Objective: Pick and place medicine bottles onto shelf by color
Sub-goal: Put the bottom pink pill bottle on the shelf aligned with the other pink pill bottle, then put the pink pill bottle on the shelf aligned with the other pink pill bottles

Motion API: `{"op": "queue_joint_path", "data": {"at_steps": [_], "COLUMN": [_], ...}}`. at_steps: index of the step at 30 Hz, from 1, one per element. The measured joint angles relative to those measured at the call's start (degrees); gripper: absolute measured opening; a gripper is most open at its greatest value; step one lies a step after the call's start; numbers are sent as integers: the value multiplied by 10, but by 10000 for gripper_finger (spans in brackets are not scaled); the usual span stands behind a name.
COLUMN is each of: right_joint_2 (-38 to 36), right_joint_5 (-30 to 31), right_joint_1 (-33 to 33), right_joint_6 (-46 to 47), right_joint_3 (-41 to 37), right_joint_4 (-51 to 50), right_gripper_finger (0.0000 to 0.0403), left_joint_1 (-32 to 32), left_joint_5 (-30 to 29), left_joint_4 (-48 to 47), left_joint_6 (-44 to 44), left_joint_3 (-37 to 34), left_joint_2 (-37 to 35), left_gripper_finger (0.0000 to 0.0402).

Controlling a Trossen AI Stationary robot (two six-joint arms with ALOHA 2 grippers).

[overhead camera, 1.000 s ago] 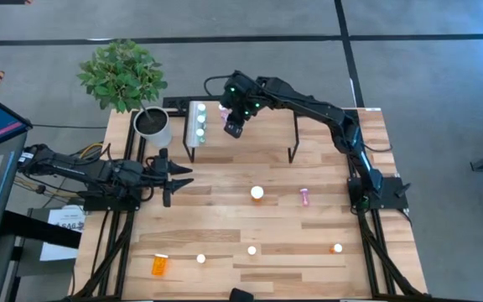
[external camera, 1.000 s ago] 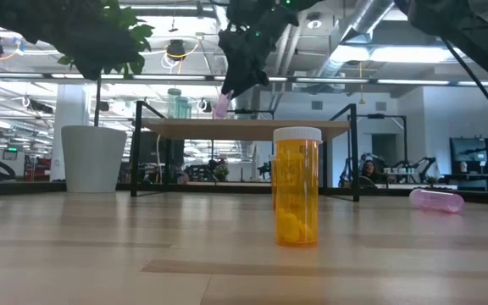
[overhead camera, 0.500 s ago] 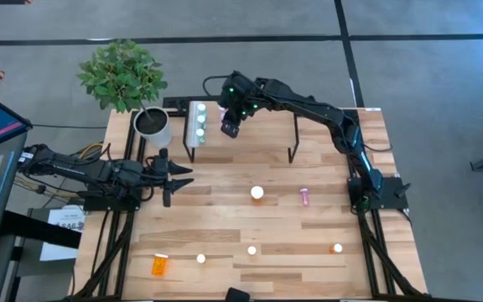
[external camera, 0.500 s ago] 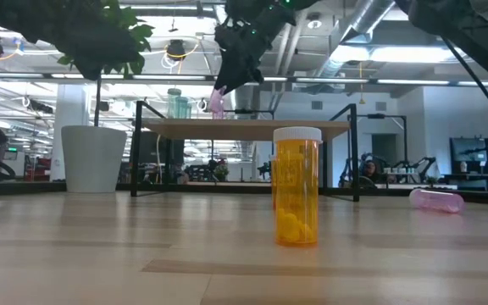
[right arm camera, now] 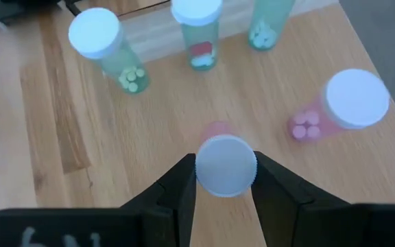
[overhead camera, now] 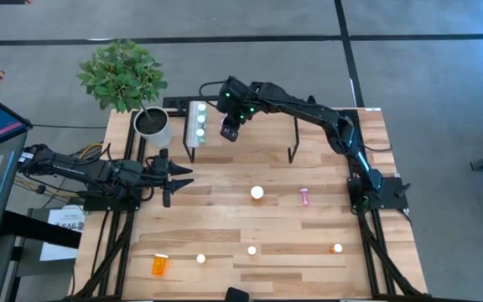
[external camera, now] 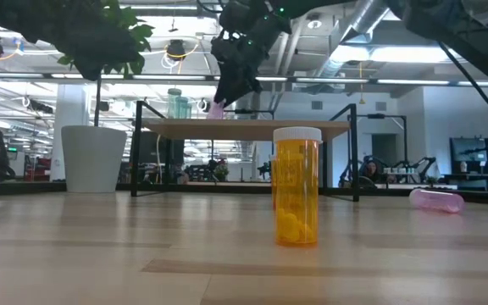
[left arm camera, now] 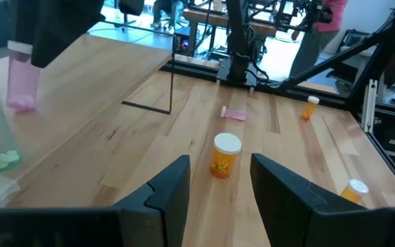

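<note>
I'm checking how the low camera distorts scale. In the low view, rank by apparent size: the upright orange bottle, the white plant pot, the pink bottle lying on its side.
1. Orange bottle, though it stands nearest the camera, so unsure.
2. White plant pot.
3. Pink bottle.

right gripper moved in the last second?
Yes. The right gripper, shut on a pink bottle, has shifted slightly left and lower over the shelf, closer to the green bottles.
</note>
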Motion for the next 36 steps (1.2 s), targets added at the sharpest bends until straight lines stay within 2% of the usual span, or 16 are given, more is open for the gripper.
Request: {"op": "queue_joint_path", "data": {"at_steps": [16,27,36], "right_joint_2": [-4,-4,-4], "right_joint_5": [0,0,0], "right_joint_1": [-6,-6,-6], "right_joint_6": [-1,-1,3], "right_joint_3": [4,4,4], "right_joint_4": [-11,-12,10], "right_gripper_finger": [144,181,181], "left_joint_1": [0,0,0], "left_joint_5": [0,0,-1], "left_joint_4": [0,0,0], "left_joint_6": [0,0,0], "left_joint_3": [0,0,0], "left_joint_2": [0,0,0], "left_gripper_finger": [141,141,141]}}
